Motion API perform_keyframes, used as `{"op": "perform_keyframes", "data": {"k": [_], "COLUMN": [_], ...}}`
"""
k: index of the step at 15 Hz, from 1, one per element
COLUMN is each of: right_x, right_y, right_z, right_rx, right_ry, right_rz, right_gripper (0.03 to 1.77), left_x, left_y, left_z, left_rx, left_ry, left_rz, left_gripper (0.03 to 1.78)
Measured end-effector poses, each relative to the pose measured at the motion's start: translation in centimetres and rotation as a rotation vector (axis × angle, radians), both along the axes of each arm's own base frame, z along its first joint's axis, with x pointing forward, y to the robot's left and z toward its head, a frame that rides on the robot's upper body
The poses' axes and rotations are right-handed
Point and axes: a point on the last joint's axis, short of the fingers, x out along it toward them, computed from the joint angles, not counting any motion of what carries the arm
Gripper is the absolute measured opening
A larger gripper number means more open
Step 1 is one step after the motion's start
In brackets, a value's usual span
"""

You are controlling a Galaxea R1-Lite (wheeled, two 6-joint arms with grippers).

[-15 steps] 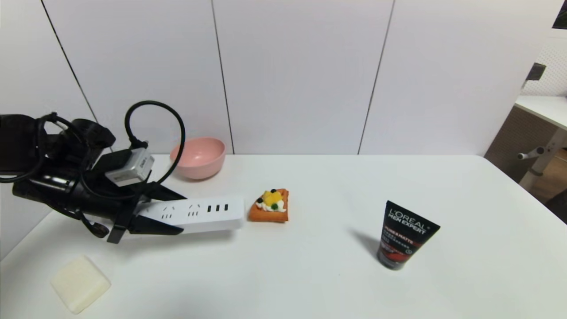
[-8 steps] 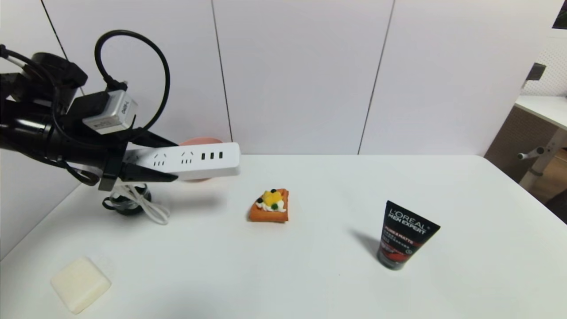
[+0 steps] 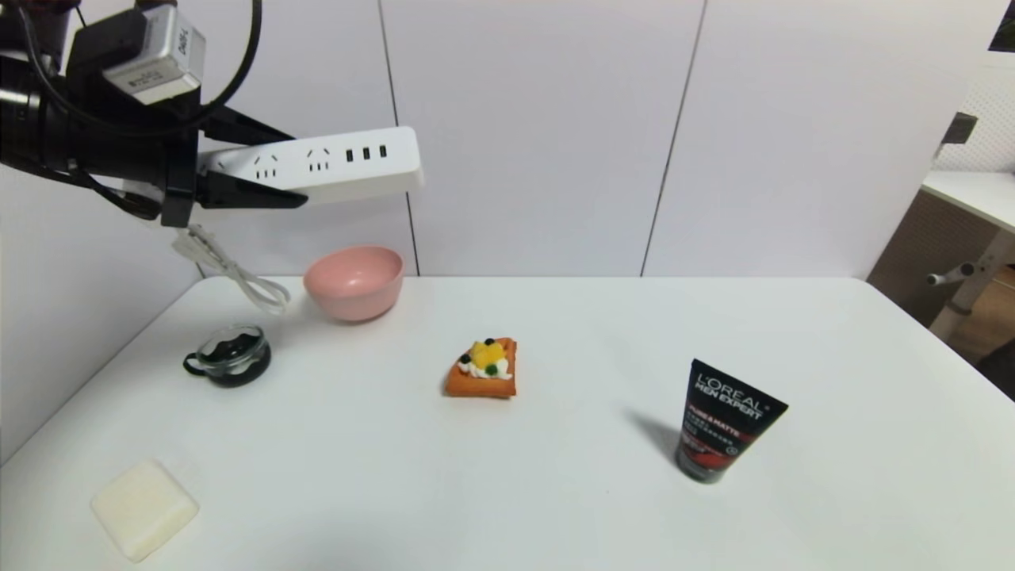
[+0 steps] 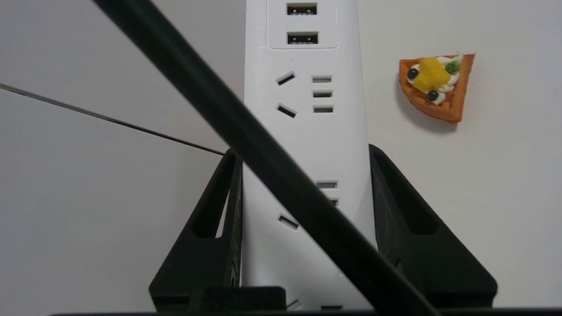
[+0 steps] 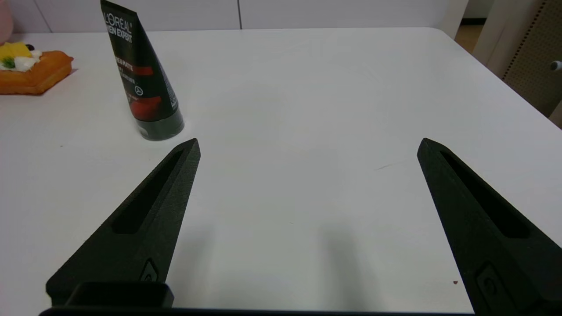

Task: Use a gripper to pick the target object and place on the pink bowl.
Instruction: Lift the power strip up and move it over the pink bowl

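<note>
Overhead, the left claw [image 3: 273, 174] pinches the power strip [image 3: 333, 162] — high above the pink bowl [image 3: 354, 281].

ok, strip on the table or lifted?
Lifted: left tool holds the strip high above the bowl, cord dangling.

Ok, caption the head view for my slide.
Left pincer holds the power strip high above the pink bowl, cord dangling.

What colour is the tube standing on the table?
The tube is black with a red band and white lettering; the head view shows it best.
</note>
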Motion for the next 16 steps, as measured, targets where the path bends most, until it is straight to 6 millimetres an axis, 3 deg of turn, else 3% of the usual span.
{"op": "perform_keyframes", "data": {"k": [5, 9, 16], "right_x": [0.0, 0.0, 0.0], "right_y": [0.0, 0.0, 0.0], "right_z": [0.0, 0.0, 0.0], "right_rx": [0.001, 0.000, 0.001], "right_ry": [0.000, 0.000, 0.000], "right_rz": [0.000, 0.000, -0.001], "right_gripper": [1.71, 1.71, 1.71], "left_x": [0.6, 2.6, 7.7], "left_y": [-0.5, -1.0, -2.5], "left_z": [1.7, 2.4, -0.1], "left_rx": [-0.029, -0.071, -0.108], "left_ry": [-0.063, -0.168, -0.213], "left_rz": [0.033, 0.049, 0.040], "left_gripper": [0.85, 0.85, 0.85]}}
